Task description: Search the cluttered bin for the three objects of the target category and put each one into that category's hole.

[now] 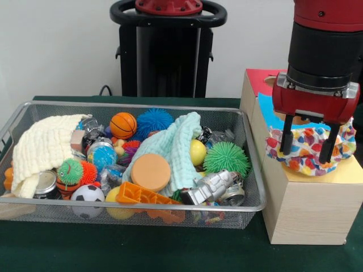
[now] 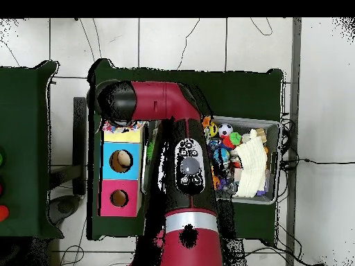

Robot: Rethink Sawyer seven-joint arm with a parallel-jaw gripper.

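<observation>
My gripper (image 1: pixel 308 143) hangs over the yellow end of the wooden sorting box (image 1: pixel 309 209) at the right, fingers spread apart. A bunched cloth with coloured hearts (image 1: pixel 311 158) lies on the box top right under and behind the fingertips, wider than the gap between them. In the overhead view the same cloth (image 2: pixel 116 127) peeks out beside my arm on the yellow section (image 2: pixel 125 131); the gripper is hidden there. Inside the wire bin (image 1: pixel 22 113), a cream cloth (image 1: pixel 42 147) lies at the left. A pale green cloth (image 1: pixel 176 144) drapes over the middle.
The bin also holds a basketball (image 1: pixel 123 124), blue (image 1: pixel 154 120) and green (image 1: pixel 227 157) spiky balls, an orange disc (image 1: pixel 150 171), a soccer ball (image 1: pixel 87 194), a silver toy (image 1: pixel 212 186) and an orange grid piece (image 1: pixel 139 195). The box's blue hole (image 2: pixel 120 161) and red hole (image 2: pixel 118 199) are uncovered.
</observation>
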